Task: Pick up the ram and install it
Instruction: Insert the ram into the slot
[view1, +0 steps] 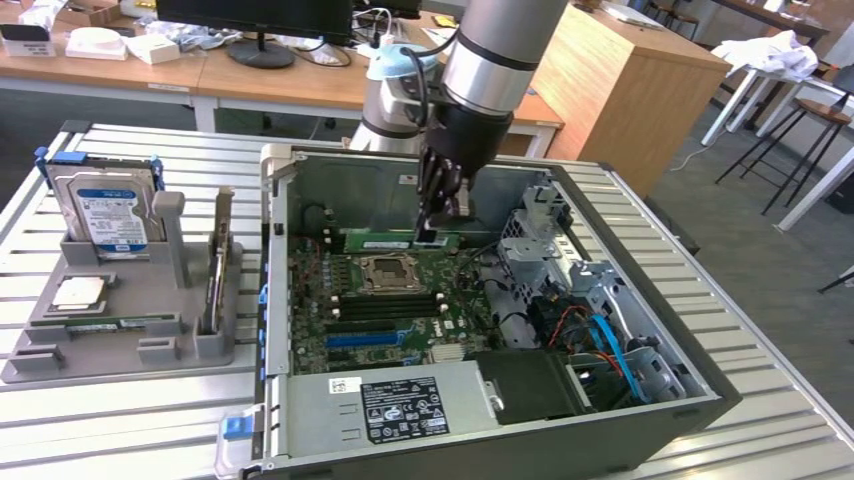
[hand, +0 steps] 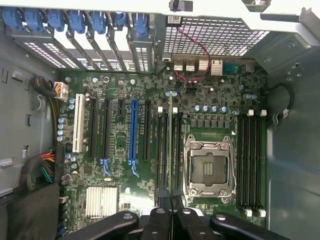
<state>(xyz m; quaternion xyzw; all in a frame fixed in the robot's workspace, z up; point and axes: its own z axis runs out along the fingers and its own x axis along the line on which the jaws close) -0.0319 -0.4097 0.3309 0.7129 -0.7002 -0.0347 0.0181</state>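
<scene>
Slatted metal table (view1: 747, 330), with an open computer case (view1: 694, 395) lying on it.

Near edge inside the case: power supply (view1: 400, 405), black label facing up. Beyond it is the motherboard (view1: 340, 335), carrying a blue slot (view1: 360, 340) and a bank of dark memory slots (view1: 387, 303). Next comes the CPU socket (view1: 388, 268).

Held in the air above the slots on the socket's near side is the ram (view1: 387, 241) — a green stick with its long edge down and running across the board. The gripper (view1: 438, 232) comes straight down onto it, toward the end at the exterior view's right, with its fingers pinched onto the stick.

In the wrist view the ram (hand: 171, 150) shows edge-on as a thin line over the dark slots beside the CPU socket (hand: 210, 170). The gripper (hand: 171, 215) has its black fingers (hand: 156, 220) tight on either side of it. The stick is not seated in a slot.

To the exterior view's left of the case sits a grey tray (view1: 40, 365). A square silver chip (view1: 78, 292) lies flat on it, and a hard drive (view1: 114, 215) stands upright at its far end.

Farther back, the arm (view1: 487, 50) rises out of the top of the exterior view.
</scene>
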